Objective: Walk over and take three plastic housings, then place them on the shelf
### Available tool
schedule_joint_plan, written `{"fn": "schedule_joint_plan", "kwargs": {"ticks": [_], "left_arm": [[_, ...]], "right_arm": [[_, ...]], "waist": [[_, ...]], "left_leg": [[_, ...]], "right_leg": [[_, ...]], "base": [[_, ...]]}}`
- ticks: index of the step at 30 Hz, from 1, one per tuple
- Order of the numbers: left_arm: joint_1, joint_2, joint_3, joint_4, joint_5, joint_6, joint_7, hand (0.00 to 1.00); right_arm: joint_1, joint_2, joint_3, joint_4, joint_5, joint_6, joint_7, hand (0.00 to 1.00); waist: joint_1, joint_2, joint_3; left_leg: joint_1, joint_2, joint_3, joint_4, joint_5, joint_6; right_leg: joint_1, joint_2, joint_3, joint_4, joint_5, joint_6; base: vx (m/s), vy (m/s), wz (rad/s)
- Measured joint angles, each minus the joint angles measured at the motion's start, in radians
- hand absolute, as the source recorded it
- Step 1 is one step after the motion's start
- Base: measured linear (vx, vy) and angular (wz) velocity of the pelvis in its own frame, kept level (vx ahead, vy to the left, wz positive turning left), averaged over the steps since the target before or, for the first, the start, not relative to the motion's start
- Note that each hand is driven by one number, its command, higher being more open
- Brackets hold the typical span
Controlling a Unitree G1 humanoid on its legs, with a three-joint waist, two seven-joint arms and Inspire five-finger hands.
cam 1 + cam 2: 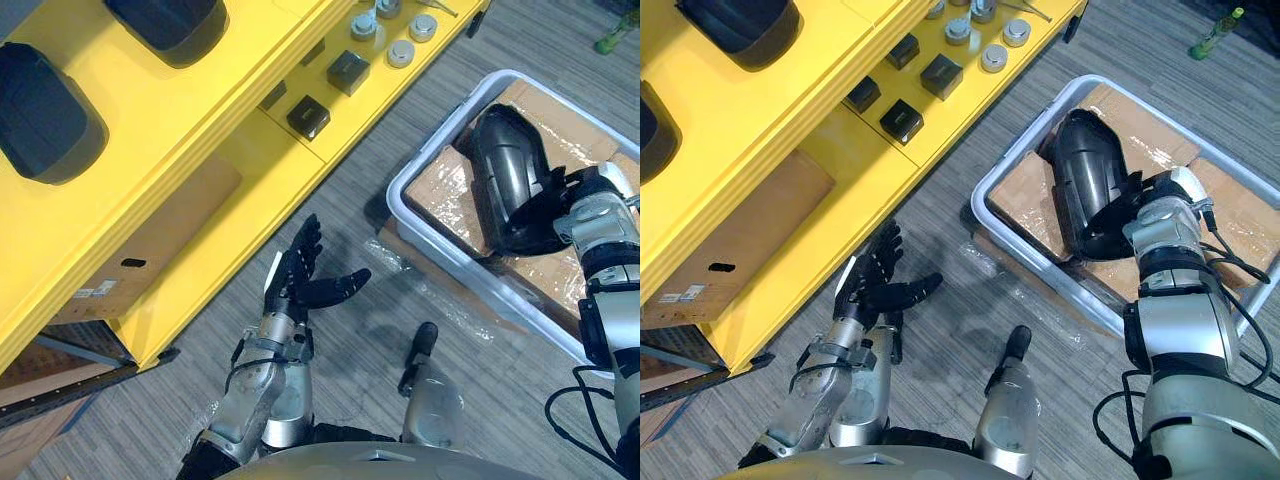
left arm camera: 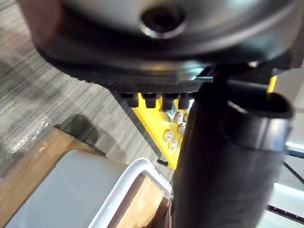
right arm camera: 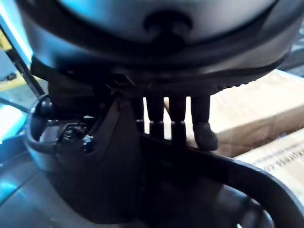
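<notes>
One yellow metal shelf (image 1: pixel 210 140), just beyond the left hand's (image 1: pixel 298 280) spread, empty fingers, bears two black rounded plastic housings (image 1: pixel 45 100). One white plastic bin (image 1: pixel 462 262) holds the third housing (image 1: pixel 1090 170), its rim clamped under the right hand's (image 1: pixel 1155 215) curled fingers.

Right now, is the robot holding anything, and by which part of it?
Yes: its right hand grips a black plastic housing in the white bin, fingers hooked over the housing's rim. The left hand is open and empty.
</notes>
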Motion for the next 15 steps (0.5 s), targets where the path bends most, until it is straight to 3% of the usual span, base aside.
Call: {"fn": "schedule_joint_plan", "kwargs": {"ticks": [3, 7, 9, 13, 15], "left_arm": [[0.005, 0.031, 0.009, -0.019, 0.0, 0.001, -0.044, 1.0], [0.002, 0.041, 0.027, -0.067, -0.001, 0.025, -0.1, 1.0], [-0.006, 0.047, 0.031, -0.099, -0.019, 0.065, -0.103, 1.0], [-0.02, 0.049, 0.035, -0.096, -0.117, 0.203, -0.122, 1.0], [-0.03, 0.037, 0.033, -0.088, -0.181, 0.266, -0.12, 1.0]], "right_arm": [[0.064, 0.0, -0.01, -0.11, -0.001, -0.03, -0.05, 0.0], [0.167, 0.003, -0.023, -0.294, -0.012, -0.116, -0.143, 0.0], [0.221, 0.029, -0.052, -0.389, -0.014, -0.14, -0.178, 0.0], [0.391, 0.133, -0.088, -0.583, -0.068, -0.188, -0.226, 0.0], [0.457, 0.164, -0.09, -0.656, -0.092, -0.217, -0.254, 0.0]], "waist": [[-0.016, -0.007, 0.004], [-0.036, -0.026, -0.009], [-0.046, -0.048, -0.026], [-0.066, -0.101, -0.13], [-0.076, -0.112, -0.174]], "left_leg": [[0.035, 0.0, 0.003, -0.042, 0.018, -0.005], [0.107, 0.002, 0.015, -0.12, 0.045, -0.016], [0.138, 0.003, 0.02, -0.17, 0.066, -0.021], [0.219, 0.005, 0.048, -0.271, 0.093, -0.031], [0.247, 0.003, 0.062, -0.3, 0.096, -0.033]], "right_leg": [[0.023, 0.004, -0.003, -0.011, -0.001, -0.002], [0.068, 0.014, -0.006, -0.04, -0.002, -0.004], [0.084, 0.019, -0.011, -0.054, -0.002, -0.004], [0.122, 0.028, -0.01, -0.09, -0.003, -0.006], [0.134, 0.028, -0.01, -0.098, -0.003, -0.006]], "base": [[0.03, -0.036, 0.02], [0.04, -0.037, -0.01], [0.04, -0.042, 0.01], [0.11, -0.027, -0.08], [0.08, -0.005, -0.12]]}}
